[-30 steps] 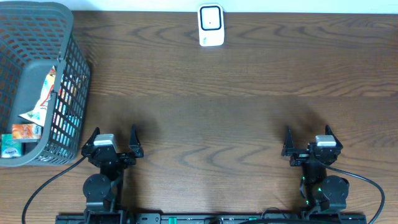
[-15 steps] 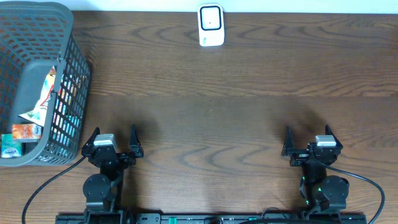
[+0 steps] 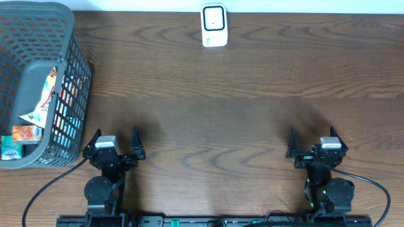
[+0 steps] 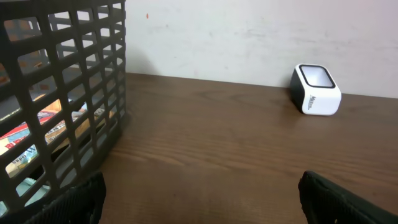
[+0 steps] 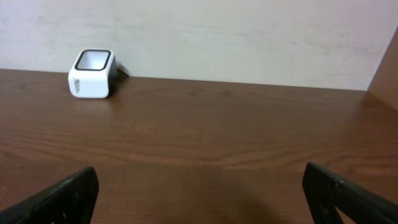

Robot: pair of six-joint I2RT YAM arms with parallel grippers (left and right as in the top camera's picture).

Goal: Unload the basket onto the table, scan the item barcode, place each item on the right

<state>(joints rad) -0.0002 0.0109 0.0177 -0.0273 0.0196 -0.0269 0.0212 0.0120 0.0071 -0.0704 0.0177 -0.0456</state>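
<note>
Dark brown wood-grain table (image 3: 227, 113) with a slightly glossy top, and a plain off-white wall (image 5: 249, 37) running along the far edge. Far side, roughly centre, sits the scanner (image 3: 214, 26): a little white plastic box with rounded corners and a dark-framed glass window. From overhead its long axis runs far-to-near, and in the wrist views the window face tilts upward and a bit toward the near side. Over on the left there's a dark grey plastic basket (image 3: 77, 88) with an open square-grid mesh wall and a solid rounded rim, taller than anything else on the table. The stuff to be scanned is all in there: some crinkly printed packets (image 3: 45, 94) standing on edge and leaning against the wall, plus a small orange box (image 3: 26, 133) and a teal box (image 3: 10, 150) lying flat at the near end. Can't make out a barcode on any of them. Both arms are parked at the near edge, well apart from each other. The left gripper (image 3: 117, 133) has its black fingers spread wide with nothing between them, just right of the basket, and the right gripper (image 3: 312, 133) is spread wide too, holding nothing.
</note>
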